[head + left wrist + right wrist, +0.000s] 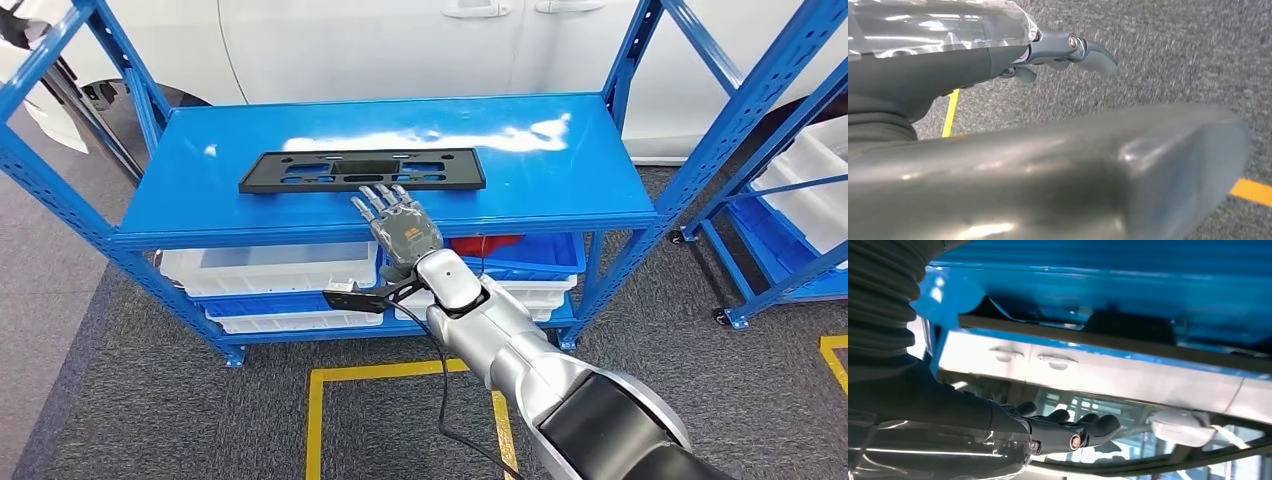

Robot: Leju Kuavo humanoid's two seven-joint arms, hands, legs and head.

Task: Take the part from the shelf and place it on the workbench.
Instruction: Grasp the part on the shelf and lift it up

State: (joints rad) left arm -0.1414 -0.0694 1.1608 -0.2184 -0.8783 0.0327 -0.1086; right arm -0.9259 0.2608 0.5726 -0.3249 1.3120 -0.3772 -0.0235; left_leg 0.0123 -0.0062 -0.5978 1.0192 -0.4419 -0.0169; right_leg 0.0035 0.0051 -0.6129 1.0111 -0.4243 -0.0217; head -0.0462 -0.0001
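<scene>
Lying flat: the part is on the top board of the blue shelf, near the middle and a bit toward the front edge.
Part shape: long, thin and black, like a flat plate with slots and holes cut through it. It looks hard and dull, not shiny.
Right hand: silver and grey, with fingers stretched out straight and a little apart. It holds nothing. The fingertips are just at the near edge of the part; whether they touch it is hard to tell.
Right arm: shiny silver with a dark cover, reaching up over the front edge of the shelf. A black cable hangs from it.
Left hand: it hangs over the floor. The fingers look bent in and hold nothing.
Shelf: smooth blue metal that shines in the light, with blue posts at the corners.
Under the top board: white bins and a blue bin sit on the lower levels.
Behind: a white car stands close to the back of the shelf.
Right side: another blue rack with white bins stands a short way off.
Floor: rough grey carpet with yellow tape lines.
Room: bare blue board lies on both sides of the part.
</scene>
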